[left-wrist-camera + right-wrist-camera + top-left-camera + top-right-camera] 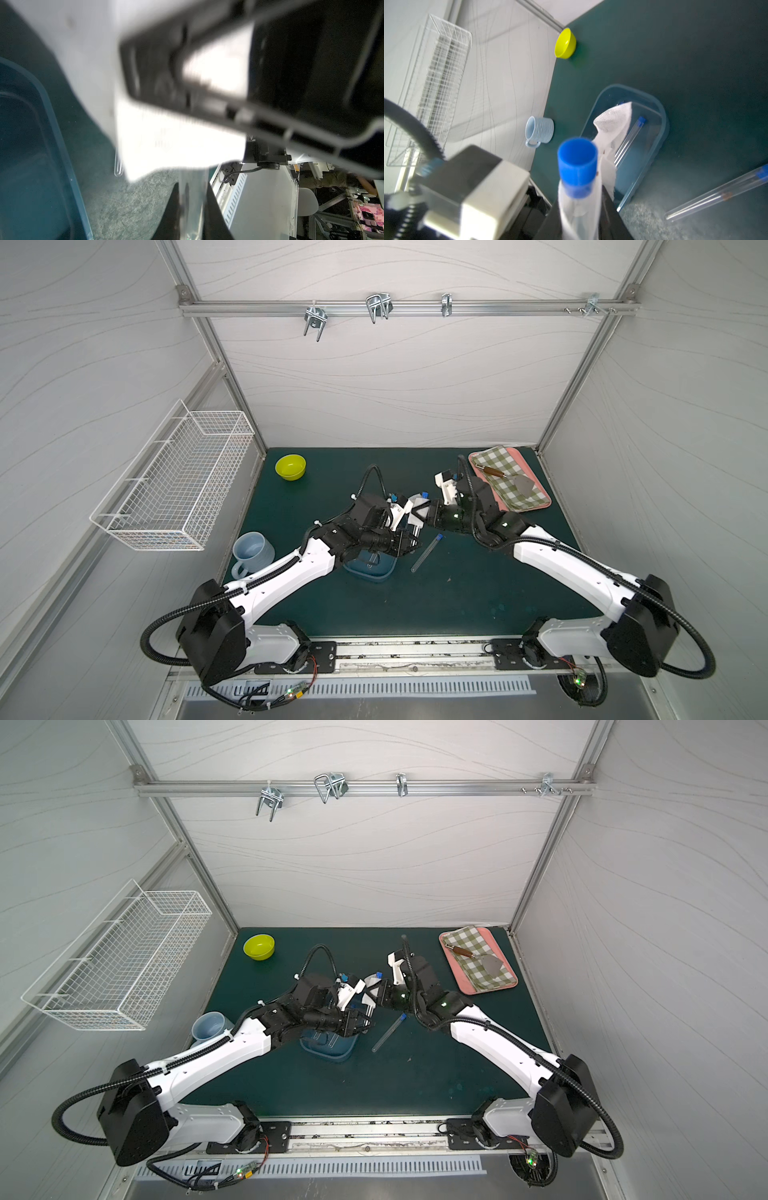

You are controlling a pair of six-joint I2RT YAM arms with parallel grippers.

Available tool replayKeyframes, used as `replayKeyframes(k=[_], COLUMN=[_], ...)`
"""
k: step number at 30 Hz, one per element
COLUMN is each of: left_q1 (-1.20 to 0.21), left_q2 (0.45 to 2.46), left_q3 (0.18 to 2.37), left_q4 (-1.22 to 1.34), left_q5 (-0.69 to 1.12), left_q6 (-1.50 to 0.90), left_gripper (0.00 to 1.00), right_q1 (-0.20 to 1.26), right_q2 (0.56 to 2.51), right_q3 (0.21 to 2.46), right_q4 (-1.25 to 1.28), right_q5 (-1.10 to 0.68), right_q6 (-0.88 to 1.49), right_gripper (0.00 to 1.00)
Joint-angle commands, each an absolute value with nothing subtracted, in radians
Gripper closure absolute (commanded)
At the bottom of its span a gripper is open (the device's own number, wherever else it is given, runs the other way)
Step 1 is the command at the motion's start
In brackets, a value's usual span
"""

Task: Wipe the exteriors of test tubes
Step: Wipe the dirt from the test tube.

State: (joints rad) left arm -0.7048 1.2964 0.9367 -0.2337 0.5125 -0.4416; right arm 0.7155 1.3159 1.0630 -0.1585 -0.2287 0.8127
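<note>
Above the blue tray (664, 124): likely wiping step.
Left tool (192, 193): grips test tube (577, 166).
Right tool (579, 214): clamps cloth (612, 120) around it.
Next: slide cloth.

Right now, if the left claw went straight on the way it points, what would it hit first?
The left gripper would most likely meet the white cloth wrapped round the test tube it holds, with the right gripper clamped just beyond; depth is unclear.

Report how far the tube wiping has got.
Done, probably: one test tube lies on the mat outside the blue tray. In hand: left claw holds a second tube, right claw pinches white cloth around it. Left: at least a third tube in the tray.
</note>
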Motion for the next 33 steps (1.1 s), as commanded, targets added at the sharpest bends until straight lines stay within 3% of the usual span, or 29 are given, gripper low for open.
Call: replayKeyframes(k=[1,13,23,33], left_q1=[-0.7,-0.696,-0.696,-0.688], left_q2=[1.281,1.282,1.286,1.282], left_q3=[0.974,0.974,0.976,0.974], left_q4=[-0.186,-0.182,-0.176,-0.177], left_q5=[0.524,0.526,0.534,0.534], left_q6=[-0.446,-0.448,-0.448,-0.445], left_gripper=[0.92,0.92,0.92,0.92], right_q1=[0.668,0.79,0.634,0.778], right_q2=[1.374,1.256,1.373,1.252], right_q3=[1.151,0.95,1.142,0.936], right_q4=[-0.182,-0.114,-0.165,-0.099], right_q5=[-0.274,-0.204,-0.309,-0.217], right_q6=[0.765,0.884,0.778,0.913], right_gripper=[0.74,0.74,0.74,0.74])
